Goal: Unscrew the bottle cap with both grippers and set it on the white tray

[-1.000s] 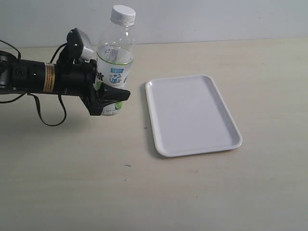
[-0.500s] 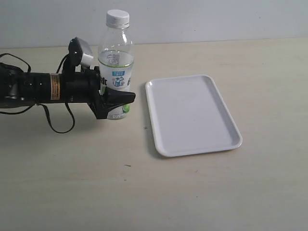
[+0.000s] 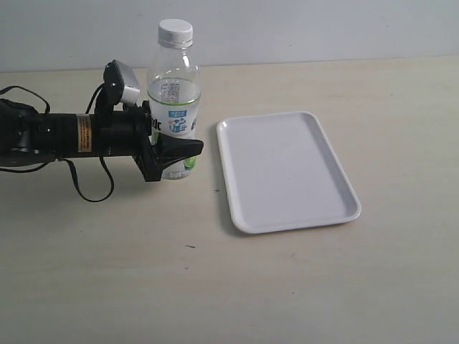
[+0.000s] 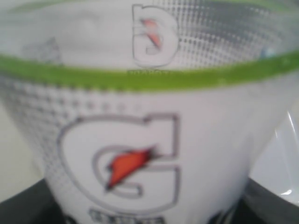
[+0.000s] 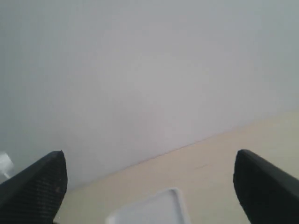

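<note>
The clear bottle (image 3: 173,107) stands upright left of the white tray (image 3: 287,170), and its white ribbed cap (image 3: 175,31) is screwed on top. My left gripper (image 3: 179,149) reaches in from the left and is shut on the bottle's lower labelled part. In the left wrist view the bottle's label (image 4: 149,140) fills the picture, with black fingers (image 4: 271,203) at its sides. My right gripper (image 5: 149,161) is open and holds nothing; beyond it lie a corner of the tray (image 5: 154,207) and the wall. In the exterior view the right gripper is out of sight.
A black cable (image 3: 86,190) loops down from the left arm onto the beige table (image 3: 215,287). A pale wall runs along the table's far edge. The tray lies flat with nothing on it.
The bottle was tilted a second ago and now stands upright. My left arm has moved a little to the right with the bottle in its grip.
</note>
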You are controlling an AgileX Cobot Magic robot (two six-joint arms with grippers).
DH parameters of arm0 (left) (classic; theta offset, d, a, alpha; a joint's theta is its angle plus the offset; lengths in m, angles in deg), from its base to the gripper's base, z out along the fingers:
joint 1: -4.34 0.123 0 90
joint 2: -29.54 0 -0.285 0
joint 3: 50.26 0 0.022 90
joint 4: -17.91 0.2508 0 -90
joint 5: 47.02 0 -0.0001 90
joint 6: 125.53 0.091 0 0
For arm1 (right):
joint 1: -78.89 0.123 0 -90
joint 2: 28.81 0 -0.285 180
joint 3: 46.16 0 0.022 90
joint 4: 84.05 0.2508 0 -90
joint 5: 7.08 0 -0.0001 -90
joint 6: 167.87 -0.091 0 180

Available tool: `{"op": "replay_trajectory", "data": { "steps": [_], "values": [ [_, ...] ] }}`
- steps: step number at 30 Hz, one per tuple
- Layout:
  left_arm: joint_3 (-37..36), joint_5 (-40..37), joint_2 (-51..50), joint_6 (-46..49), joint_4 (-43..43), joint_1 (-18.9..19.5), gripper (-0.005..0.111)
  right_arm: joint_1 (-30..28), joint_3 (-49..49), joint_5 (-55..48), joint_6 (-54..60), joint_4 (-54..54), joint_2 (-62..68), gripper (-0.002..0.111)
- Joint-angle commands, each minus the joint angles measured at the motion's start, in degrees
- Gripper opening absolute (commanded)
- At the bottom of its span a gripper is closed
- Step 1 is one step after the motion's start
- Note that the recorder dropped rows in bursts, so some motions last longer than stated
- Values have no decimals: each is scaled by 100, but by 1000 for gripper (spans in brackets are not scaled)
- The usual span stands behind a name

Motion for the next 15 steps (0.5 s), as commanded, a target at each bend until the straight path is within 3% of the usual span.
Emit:
{"op": "replay_trajectory", "data": {
  "steps": [1,8,15],
  "values": [
    [28,272,41,49,-150,13,0,3,-28,169,-2102,1545,-37,91],
    [28,272,41,49,-150,13,0,3,-28,1077,-1967,1747,-37,91],
    [28,272,41,14,-148,13,0,3,909,-684,-536,1747,758,91]
  ]
}}
